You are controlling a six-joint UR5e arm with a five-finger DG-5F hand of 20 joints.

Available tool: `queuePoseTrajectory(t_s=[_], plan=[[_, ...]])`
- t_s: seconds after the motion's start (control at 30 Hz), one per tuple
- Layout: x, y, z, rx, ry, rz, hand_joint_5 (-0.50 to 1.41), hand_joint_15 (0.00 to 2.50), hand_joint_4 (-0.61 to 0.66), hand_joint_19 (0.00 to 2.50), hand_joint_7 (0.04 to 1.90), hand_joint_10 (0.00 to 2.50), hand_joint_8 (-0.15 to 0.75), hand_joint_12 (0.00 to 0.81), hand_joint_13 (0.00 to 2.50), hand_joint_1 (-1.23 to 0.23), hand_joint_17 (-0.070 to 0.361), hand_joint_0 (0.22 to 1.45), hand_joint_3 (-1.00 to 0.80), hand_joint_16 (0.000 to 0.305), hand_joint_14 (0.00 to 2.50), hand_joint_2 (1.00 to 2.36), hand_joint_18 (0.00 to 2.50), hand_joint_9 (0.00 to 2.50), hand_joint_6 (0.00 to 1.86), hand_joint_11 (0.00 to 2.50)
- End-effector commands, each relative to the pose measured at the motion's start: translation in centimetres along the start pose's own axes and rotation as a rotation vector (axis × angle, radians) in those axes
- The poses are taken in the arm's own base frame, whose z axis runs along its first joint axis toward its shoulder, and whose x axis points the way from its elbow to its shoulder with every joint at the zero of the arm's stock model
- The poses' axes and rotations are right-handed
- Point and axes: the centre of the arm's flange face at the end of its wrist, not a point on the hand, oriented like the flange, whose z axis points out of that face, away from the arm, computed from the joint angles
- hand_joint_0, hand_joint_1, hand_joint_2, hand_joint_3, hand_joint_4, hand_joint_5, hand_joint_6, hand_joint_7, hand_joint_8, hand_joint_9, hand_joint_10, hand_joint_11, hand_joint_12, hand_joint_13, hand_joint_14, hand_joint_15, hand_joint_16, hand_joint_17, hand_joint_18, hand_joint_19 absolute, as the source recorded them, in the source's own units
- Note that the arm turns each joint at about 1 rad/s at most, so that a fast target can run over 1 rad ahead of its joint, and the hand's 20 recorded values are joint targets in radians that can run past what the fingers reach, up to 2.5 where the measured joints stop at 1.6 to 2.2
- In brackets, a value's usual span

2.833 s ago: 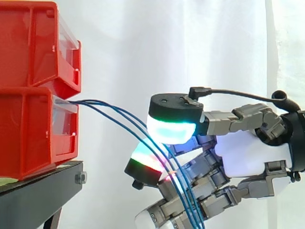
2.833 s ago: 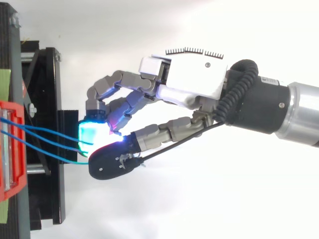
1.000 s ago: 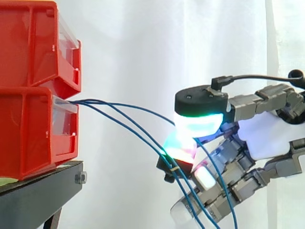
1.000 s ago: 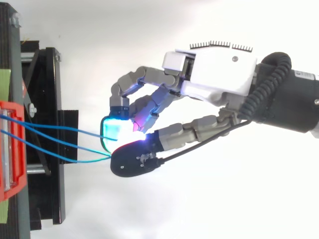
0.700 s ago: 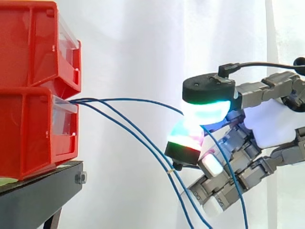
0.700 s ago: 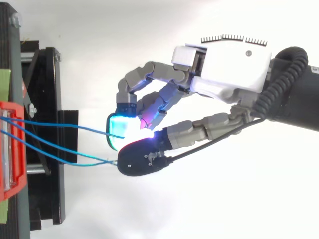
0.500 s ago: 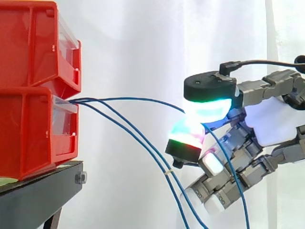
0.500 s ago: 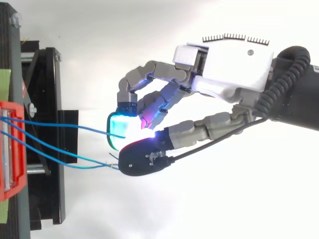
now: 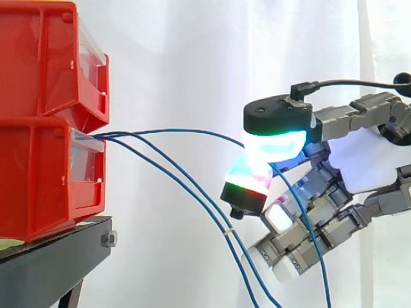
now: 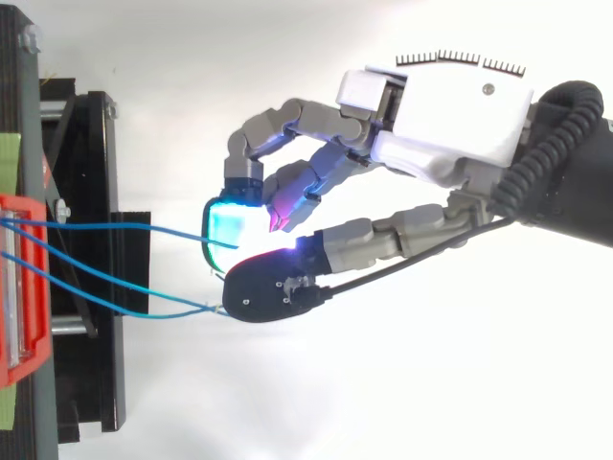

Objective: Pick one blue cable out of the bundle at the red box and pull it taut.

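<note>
Cable [image 9: 186,131] from the red box [image 9: 38,173] arcs slightly over to the hand [image 9: 359,170], where I see it pinched between thumb and finger pads [image 9: 270,144], two other cables [image 9: 192,203] sagging below it.

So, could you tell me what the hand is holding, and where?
One thin blue cable, pinched partway along its length between the hand's thumb and a fingertip pad.

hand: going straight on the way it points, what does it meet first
Probably the front of the lower red bin, where the blue cables come out; the hand points left at about that height.
</note>
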Motion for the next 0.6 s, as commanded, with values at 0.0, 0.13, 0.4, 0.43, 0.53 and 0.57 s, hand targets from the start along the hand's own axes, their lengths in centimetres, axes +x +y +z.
queuePoseTrajectory(t_s=[0.0,0.13,0.4,0.43,0.53,0.57], plan=[[0.13,0.2,0.21,-0.022,0.0,0.011,-0.16,0.21,-0.05,0.25,1.26,0.02,0.406,0.425,0.55,-0.82,0.152,0.64,0.08,0.067,0.01,1.01,0.5,0.85,0.89,0.6],[0.23,0.46,0.46,-0.047,-0.001,0.021,-0.16,0.19,-0.05,0.25,1.24,0.01,0.399,0.417,0.52,-0.82,0.151,0.64,0.08,0.067,0.01,1.01,0.48,0.83,0.89,0.55],[0.29,0.46,0.59,-0.055,-0.001,0.025,-0.14,0.14,0.07,0.24,1.28,0.01,0.382,0.438,0.47,-0.77,0.17,0.58,0.01,0.075,0.0,1.09,0.45,0.76,0.87,0.33],[0.27,0.56,0.55,-0.057,-0.001,0.026,-0.14,0.14,0.07,0.24,1.28,0.01,0.385,0.438,0.47,-0.77,0.17,0.58,0.0,0.075,0.0,1.09,0.45,0.76,0.87,0.34],[0.27,0.56,0.55,-0.057,-0.001,0.026,-0.15,0.14,0.09,0.25,1.26,0.01,0.387,0.442,0.45,-0.75,0.17,0.58,-0.01,0.076,0.0,1.05,0.44,0.74,0.87,0.35],[0.27,0.56,0.55,-0.057,-0.001,0.026,-0.15,0.15,0.1,0.25,1.25,0.01,0.386,0.443,0.45,-0.74,0.171,0.58,-0.01,0.076,0.01,1.04,0.44,0.74,0.87,0.35]])
